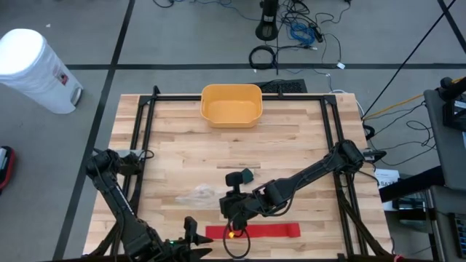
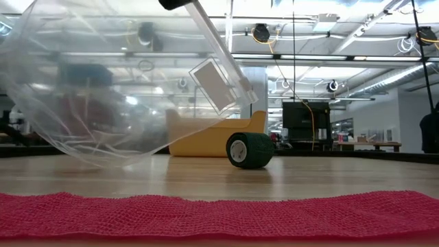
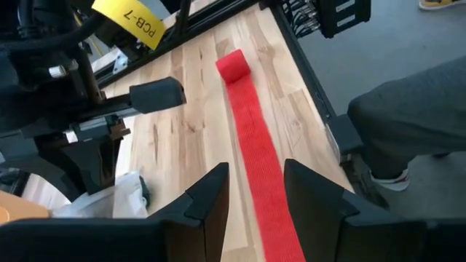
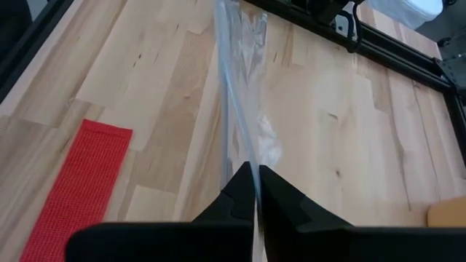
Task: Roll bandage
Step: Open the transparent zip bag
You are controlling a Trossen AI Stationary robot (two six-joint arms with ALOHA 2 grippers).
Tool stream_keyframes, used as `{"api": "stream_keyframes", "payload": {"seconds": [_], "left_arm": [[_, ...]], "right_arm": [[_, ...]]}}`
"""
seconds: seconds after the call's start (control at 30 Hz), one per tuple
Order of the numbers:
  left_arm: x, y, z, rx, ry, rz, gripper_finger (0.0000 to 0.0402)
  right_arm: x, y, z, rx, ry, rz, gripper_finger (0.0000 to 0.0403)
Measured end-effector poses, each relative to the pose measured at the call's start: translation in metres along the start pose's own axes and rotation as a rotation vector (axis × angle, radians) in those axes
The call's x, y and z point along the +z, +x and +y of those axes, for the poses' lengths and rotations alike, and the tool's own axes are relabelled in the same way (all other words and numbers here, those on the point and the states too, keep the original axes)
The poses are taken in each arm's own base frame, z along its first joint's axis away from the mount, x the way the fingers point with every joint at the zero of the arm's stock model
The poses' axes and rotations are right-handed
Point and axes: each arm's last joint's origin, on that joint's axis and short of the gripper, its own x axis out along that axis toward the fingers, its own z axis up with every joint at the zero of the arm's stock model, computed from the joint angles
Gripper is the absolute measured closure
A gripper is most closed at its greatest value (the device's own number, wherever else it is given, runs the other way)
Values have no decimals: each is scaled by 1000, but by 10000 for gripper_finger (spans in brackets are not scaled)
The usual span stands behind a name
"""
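Right hand on crinkled clear bag

Right arm stretched from the table's right side toward its front centre, right gripper with fingers pressed together, left arm folded low along the table's left front edge, left gripper near the front edge, fingers parted, holding nothing.

red bandage (woven), green roll, yellow bin
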Motion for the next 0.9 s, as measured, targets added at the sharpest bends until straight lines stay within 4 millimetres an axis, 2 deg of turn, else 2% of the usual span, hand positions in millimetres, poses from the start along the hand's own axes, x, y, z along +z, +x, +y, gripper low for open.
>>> {"api": "stream_keyframes", "payload": {"seconds": [0.43, 0.63, 0.77, 0.9], "left_arm": [[-11, 25, -8, 36, 75, 64, 262], [-7, 25, -11, 45, 130, 17, 263], [1, 24, -11, 121, 183, -52, 263], [1, 28, -4, 214, 216, -43, 263]], "right_arm": [[0, 0, 2, 78, -49, 1, 403], [-5, 0, 2, 77, -37, 45, 403], [-3, 0, 1, 76, -23, 30, 403], [-1, 0, 2, 77, -16, 12, 403]]}}
